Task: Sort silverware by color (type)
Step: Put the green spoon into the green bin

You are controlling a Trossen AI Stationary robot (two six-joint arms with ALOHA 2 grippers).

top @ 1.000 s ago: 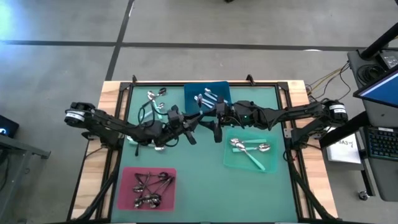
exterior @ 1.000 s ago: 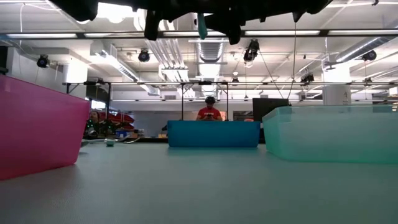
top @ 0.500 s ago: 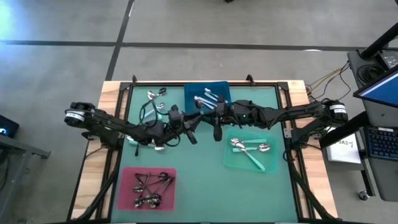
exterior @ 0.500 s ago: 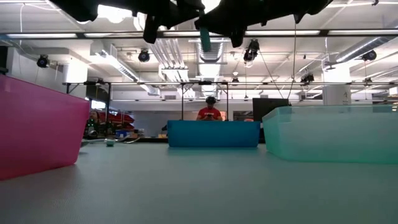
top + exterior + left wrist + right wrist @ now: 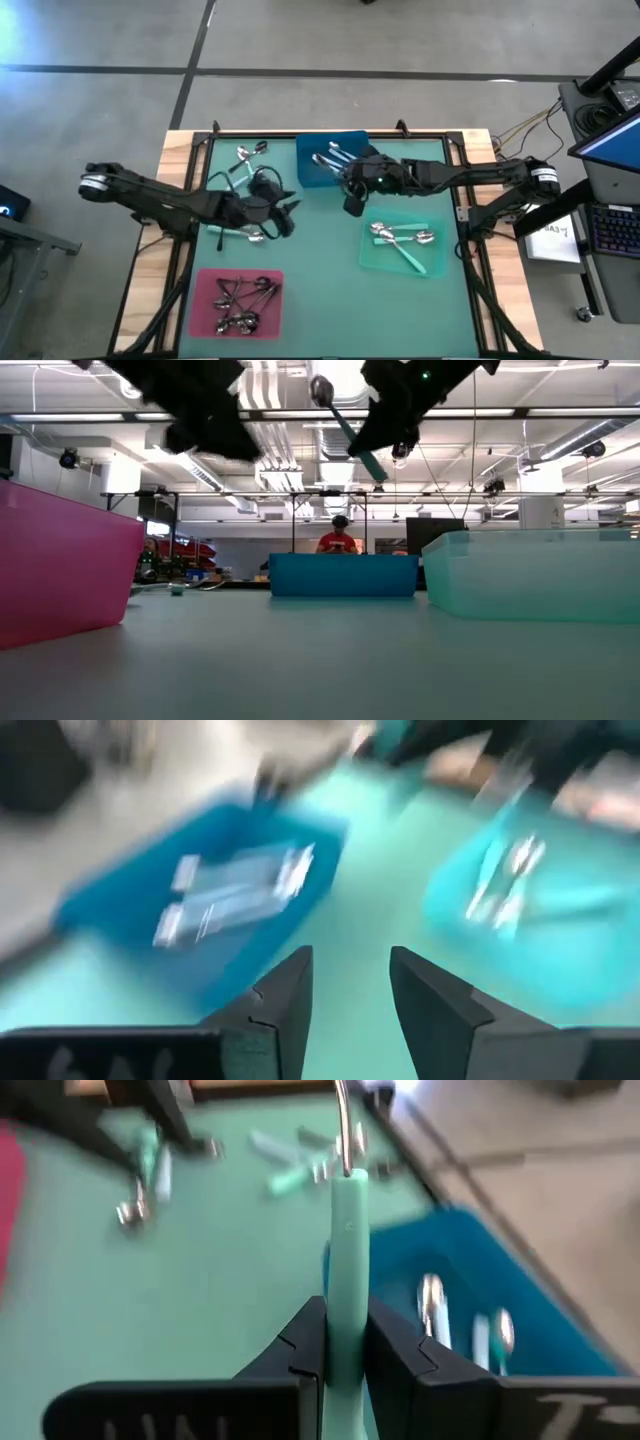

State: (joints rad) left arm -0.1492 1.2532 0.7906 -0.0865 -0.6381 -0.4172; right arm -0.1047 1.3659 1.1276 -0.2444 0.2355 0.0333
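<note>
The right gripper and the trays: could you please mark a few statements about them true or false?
1. The right gripper is shut on a teal-handled spoon. True.
2. The left gripper grips a spoon. False: its jaws stand apart with nothing between them.
3. The pink tray is empty. False: dark-handled spoons lie in it.
4. The green tray holds spoons. True.

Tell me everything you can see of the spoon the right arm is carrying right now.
The teal-handled spoon has a matte pale-teal handle that looks plastic, a thin shiny metal neck, and a metal bowl. The right gripper clamps its handle between its jaws. In the low view it hangs tilted in the air, touching nothing else. From above it is mostly hidden by the arm, near the blue tray.
</note>
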